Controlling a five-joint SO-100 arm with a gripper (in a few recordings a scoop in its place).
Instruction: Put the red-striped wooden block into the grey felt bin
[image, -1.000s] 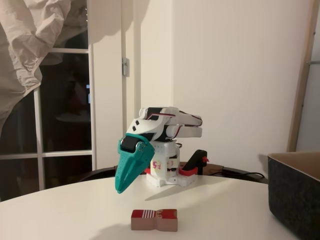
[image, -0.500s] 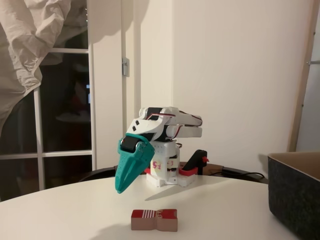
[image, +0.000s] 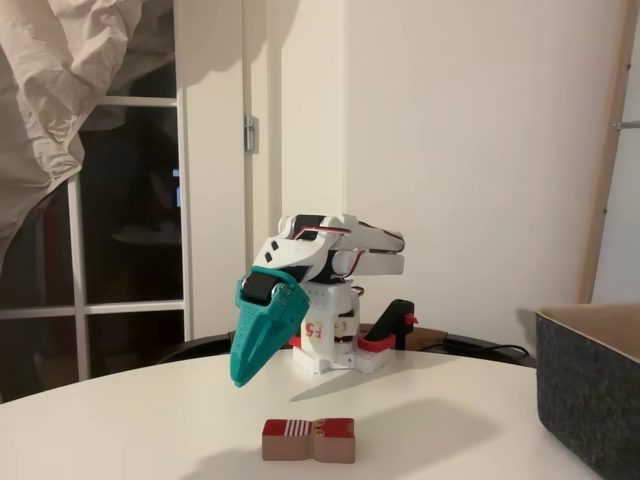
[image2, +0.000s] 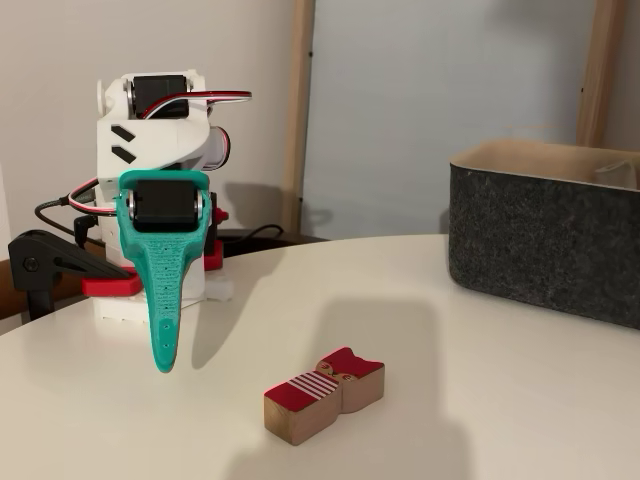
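Hanging clenched above bare table, teal claw, red-striped wooden block apart, grey felt bin at the edge.

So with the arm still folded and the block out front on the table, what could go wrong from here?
1. The red-striped wooden block lies low and flat, skewed to the gripper in one fixed view; shut fingers that open late could shove it away.
2. The grey felt bin has tall straight walls; a low carry might clip its rim.
3. The red-and-black clamp holds the base; a hard reach may strain it.
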